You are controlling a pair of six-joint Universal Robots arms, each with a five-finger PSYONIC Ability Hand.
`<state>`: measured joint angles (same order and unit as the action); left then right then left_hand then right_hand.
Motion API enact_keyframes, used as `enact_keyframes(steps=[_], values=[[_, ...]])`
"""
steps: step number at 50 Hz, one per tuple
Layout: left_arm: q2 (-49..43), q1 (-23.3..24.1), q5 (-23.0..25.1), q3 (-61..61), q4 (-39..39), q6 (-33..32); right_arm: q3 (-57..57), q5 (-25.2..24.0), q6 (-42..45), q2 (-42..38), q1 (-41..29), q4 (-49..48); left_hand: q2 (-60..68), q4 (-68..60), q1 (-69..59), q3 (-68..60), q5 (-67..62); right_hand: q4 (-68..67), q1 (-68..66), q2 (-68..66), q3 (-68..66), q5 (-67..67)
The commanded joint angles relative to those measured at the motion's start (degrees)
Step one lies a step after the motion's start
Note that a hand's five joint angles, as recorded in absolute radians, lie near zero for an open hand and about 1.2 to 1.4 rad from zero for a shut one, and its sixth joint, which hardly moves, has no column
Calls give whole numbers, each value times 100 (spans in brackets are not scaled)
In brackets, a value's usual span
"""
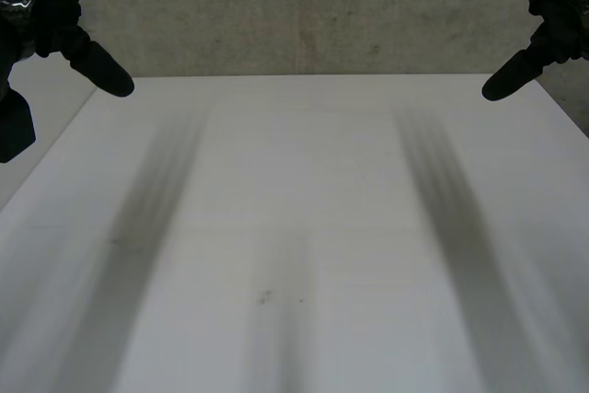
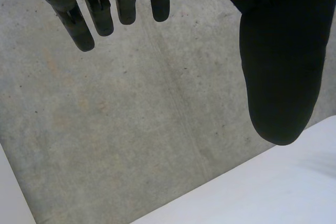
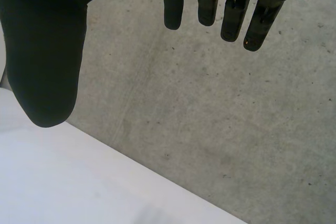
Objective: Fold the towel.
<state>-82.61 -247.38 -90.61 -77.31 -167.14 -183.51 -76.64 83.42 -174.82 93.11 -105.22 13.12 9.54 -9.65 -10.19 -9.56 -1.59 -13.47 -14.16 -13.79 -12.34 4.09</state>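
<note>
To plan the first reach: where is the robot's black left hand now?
In the head view the black left hand hangs at the far left corner of the white table, its straight fingers over the grey concrete beyond it.

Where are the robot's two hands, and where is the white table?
left hand (image 2: 278, 66): left wrist view, on its thumb.
right hand (image 3: 47, 61): right wrist view, on its thumb.
table (image 1: 304, 227): head view, on its bare top.
</note>
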Motion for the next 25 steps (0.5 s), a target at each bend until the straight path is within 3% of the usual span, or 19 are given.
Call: enact_keyframes(steps=[1,25], values=[[-1,15,0,-12,-3,0,9,-18,0,23,2,-2,102,-90,-37,-99,104,347,416,379,234,-409],[-1,85,17,-21,-3,0,9,-282,-8,58,2,-2,51,-40,14,-49,155,347,416,379,234,-409]])
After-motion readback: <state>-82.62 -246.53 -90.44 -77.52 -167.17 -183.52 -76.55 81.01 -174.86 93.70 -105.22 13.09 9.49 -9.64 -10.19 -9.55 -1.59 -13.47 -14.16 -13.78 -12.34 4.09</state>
